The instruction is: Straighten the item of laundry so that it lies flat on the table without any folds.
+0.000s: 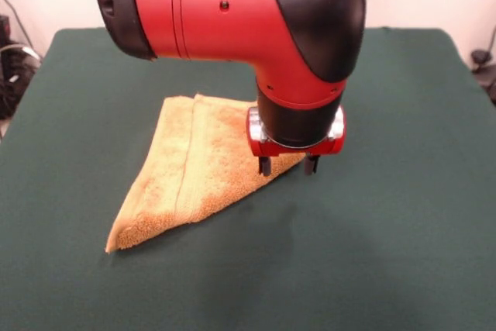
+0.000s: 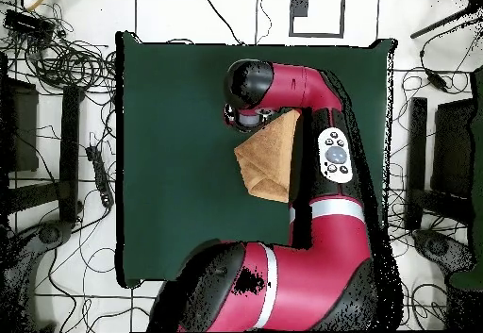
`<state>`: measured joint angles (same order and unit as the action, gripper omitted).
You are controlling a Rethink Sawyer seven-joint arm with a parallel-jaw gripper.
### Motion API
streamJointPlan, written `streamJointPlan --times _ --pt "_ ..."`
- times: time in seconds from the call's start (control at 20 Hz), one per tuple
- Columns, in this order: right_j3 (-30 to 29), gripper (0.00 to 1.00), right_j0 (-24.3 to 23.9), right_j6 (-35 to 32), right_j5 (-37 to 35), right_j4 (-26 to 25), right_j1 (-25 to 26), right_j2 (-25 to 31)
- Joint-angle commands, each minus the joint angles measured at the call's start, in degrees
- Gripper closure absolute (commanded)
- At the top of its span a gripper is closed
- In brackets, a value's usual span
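Note:
The golden-orange towel point(image 1: 198, 172) lies on the dark green table point(image 1: 387, 230), folded over into a rough triangle with a woven band running down it. One point reaches toward the front left and another to the right. My gripper point(image 1: 288, 166) is open and points down at a slight tilt over the towel's right corner. One fingertip point(image 1: 265, 167) is at the towel's edge and the other is just past the corner over the cloth-covered table. I cannot tell whether they touch. In the overhead view the towel point(image 2: 269, 155) shows beside the arm, and the wrist hides the gripper.
The red and black arm point(image 1: 232, 5) hangs over the back of the towel and hides part of it. In the overhead view, cables and dark equipment point(image 2: 57, 112) lie on the floor around the table point(image 2: 179, 159). The arm covers the table's right side.

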<state>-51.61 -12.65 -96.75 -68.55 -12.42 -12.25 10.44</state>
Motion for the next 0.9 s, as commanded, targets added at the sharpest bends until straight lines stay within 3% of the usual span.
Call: streamJointPlan --times 0.05,0.45,0.9 --pt "-1.6 0.0 -2.18 6.47 -7.63 0.3 -0.7 3.31" --pt "-7.07 0.0 -3.13 6.86 -3.05 -0.68 -2.49 3.17" --pt "-19.73 0.0 -4.92 6.46 1.81 -0.76 -10.12 3.48"
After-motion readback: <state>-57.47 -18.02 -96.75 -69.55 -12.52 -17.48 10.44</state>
